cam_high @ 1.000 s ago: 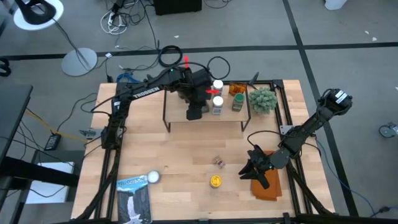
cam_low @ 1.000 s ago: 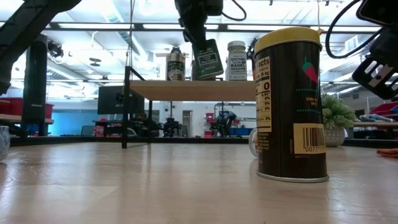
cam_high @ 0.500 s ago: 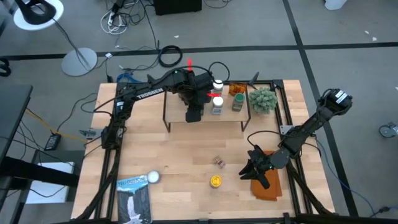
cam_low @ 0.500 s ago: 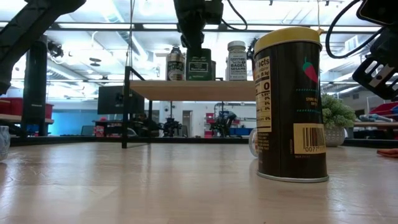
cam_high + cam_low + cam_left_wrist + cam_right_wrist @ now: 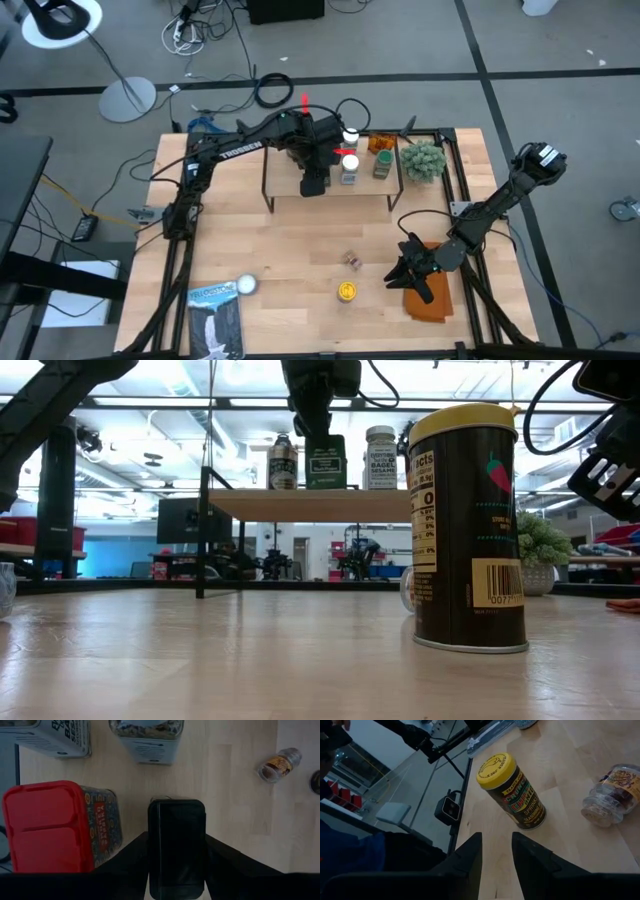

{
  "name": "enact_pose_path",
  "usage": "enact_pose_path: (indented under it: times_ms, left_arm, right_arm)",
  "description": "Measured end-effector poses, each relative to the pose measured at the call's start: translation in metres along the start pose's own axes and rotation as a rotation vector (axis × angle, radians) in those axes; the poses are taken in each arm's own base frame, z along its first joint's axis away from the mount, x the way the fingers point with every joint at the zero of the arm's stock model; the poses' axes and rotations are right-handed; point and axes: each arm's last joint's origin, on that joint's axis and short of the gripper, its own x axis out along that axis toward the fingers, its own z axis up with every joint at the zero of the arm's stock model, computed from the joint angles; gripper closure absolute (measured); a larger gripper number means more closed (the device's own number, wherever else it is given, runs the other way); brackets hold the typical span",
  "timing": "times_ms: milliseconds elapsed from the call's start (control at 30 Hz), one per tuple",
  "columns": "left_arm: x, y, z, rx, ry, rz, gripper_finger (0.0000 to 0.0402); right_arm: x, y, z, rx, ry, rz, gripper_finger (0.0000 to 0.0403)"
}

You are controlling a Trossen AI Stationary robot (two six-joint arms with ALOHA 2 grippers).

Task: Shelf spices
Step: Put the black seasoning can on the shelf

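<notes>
The left arm reaches over the shelf (image 5: 330,195) at upper centre, its left gripper (image 5: 176,885) pointing down, clamped on a dark tin (image 5: 326,463). The right gripper (image 5: 496,851), fingers slightly apart, hovers lower right above the bench (image 5: 290,250).

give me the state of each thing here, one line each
left gripper: shut on the dark tin, over the shelf
dark tin: upright, held
shelf: holds several spices
yellow-lidded jar: upright on the table
clear jar: lying on its side
right gripper: open, empty
</notes>
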Motion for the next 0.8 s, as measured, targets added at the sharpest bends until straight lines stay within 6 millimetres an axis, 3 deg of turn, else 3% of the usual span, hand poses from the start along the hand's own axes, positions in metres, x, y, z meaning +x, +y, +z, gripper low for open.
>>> enact_pose_path:
  times_ms: [233, 600, 800]
  left_arm:
    - [0.0, 0.0, 0.0, -0.001, 0.0, 0.0, 0.0233]
    - [0.0, 0.0, 0.0, -0.001, 0.001, 0.011, 0.0168]
    - [-0.013, 0.0, 0.002, 0.0, -0.047, 0.021, 0.0159]
  right_arm:
    - [0.0, 0.0, 0.0, 0.002, 0.0, 0.0, 0.0296]
    - [0.0, 0.0, 0.0, 0.002, 0.0, 0.0, 0.0296]
    - [0.0, 0.0, 0.0, 0.002, 0.0, 0.0, 0.0296]
